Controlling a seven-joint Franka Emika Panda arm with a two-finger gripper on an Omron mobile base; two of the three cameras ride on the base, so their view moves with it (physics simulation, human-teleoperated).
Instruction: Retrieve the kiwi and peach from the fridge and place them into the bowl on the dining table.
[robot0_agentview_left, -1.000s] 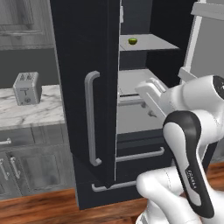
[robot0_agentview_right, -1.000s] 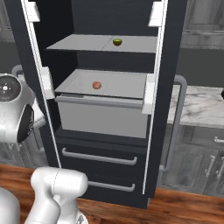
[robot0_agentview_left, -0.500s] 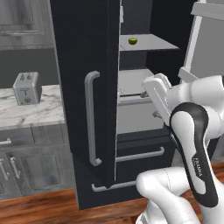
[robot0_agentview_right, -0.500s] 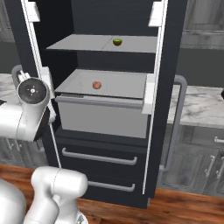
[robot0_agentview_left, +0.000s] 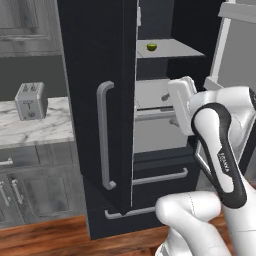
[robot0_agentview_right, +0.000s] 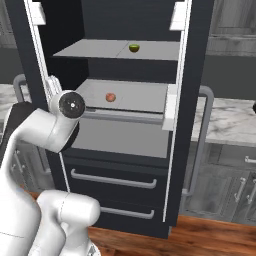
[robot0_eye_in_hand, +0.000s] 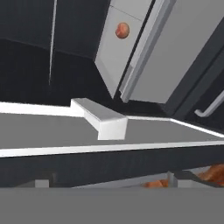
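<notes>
The fridge (robot0_agentview_right: 150, 30) is being shown with its doors swung open, and no fruit is being held; the retrieval step is judged to be just beginning. 2 fruits are being displayed inside. The kiwi (robot0_agentview_right: 134, 48) is sitting on the upper grey shelf (robot0_agentview_right: 90, 49), near the middle of it. The peach (robot0_agentview_right: 110, 97) is resting on the lower grey shelf (robot0_agentview_right: 145, 97), left of centre and well apart from the kiwi. Both fruits are seen as nearly round, so no clear long axis or pointing direction can be told.

The white arm (robot0_agentview_right: 45, 132) is being held at the left edge of the fridge opening, beside the inner face of the left door (robot0_agentview_left: 95, 100). In the left base view the claw (robot0_agentview_left: 181, 102) is seen just in front of the lower shelf's near edge. Its fingertips are dim in the hand view, but the claw is taken to be standing wide apart with nothing between its jaws. In the hand view the peach (robot0_eye_in_hand: 122, 29) is seen far off, near the top of a tilted picture.

The next move is judged to call for turning the hand toward the lower shelf, reaching in over its near edge, and closing around the peach. A toaster (robot0_agentview_left: 30, 101) is standing on the marble worktop (robot0_agentview_left: 30, 127) to the left.
</notes>
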